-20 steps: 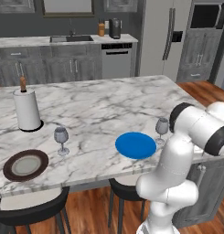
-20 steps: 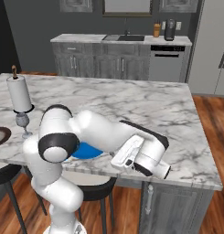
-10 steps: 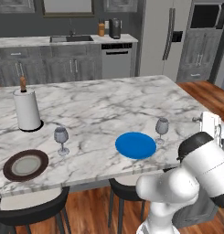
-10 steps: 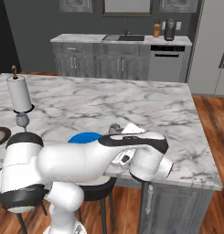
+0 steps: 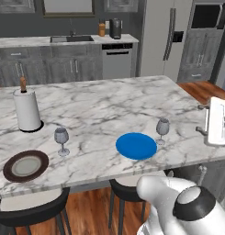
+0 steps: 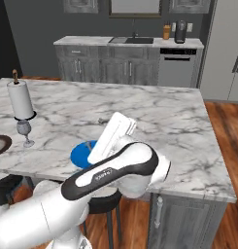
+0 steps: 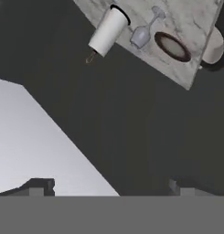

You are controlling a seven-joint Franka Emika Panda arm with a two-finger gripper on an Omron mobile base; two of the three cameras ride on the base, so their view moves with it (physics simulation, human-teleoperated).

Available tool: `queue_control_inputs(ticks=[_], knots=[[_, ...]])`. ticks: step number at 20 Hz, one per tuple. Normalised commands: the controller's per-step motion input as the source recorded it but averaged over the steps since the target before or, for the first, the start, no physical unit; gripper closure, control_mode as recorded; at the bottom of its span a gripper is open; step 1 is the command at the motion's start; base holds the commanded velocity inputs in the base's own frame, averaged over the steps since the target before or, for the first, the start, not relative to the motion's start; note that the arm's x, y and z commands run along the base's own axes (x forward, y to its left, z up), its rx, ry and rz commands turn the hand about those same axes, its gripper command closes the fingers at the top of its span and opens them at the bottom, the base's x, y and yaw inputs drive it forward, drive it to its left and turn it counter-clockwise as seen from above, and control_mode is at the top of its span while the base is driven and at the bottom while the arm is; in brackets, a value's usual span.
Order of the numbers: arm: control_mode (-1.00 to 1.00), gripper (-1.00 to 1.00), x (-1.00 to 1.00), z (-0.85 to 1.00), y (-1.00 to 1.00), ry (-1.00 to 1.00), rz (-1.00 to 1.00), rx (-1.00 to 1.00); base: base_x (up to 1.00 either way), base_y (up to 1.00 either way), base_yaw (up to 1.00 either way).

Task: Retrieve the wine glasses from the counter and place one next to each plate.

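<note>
Jaws wide, empty; both wine glasses [image 5: 61,140] [image 5: 162,130] upright, stems vertical

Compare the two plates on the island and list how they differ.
The blue plate is one solid bright colour; the brown-rimmed plate has a dark rim and pale grey centre. The blue plate lies nearer the island's right end, the brown-rimmed plate near the left end. Both are round, flat, and have a wine glass beside them.

A paper towel roll [image 5: 27,110] is standing upright on the marble island [image 5: 104,103], on a dark base. Black stools [image 5: 29,211] are sitting tucked under the island's near edge. A tall steel fridge [image 5: 166,39] is standing beside a dishwasher [image 5: 116,62].
</note>
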Motion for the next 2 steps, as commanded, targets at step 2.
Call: queue_control_inputs(ticks=[2], knots=[[-1.0, -1.0, -0.78, 0.68, 0.9, -0.22, 0.06, 0.0, 0.0, 0.0, 0.0]])
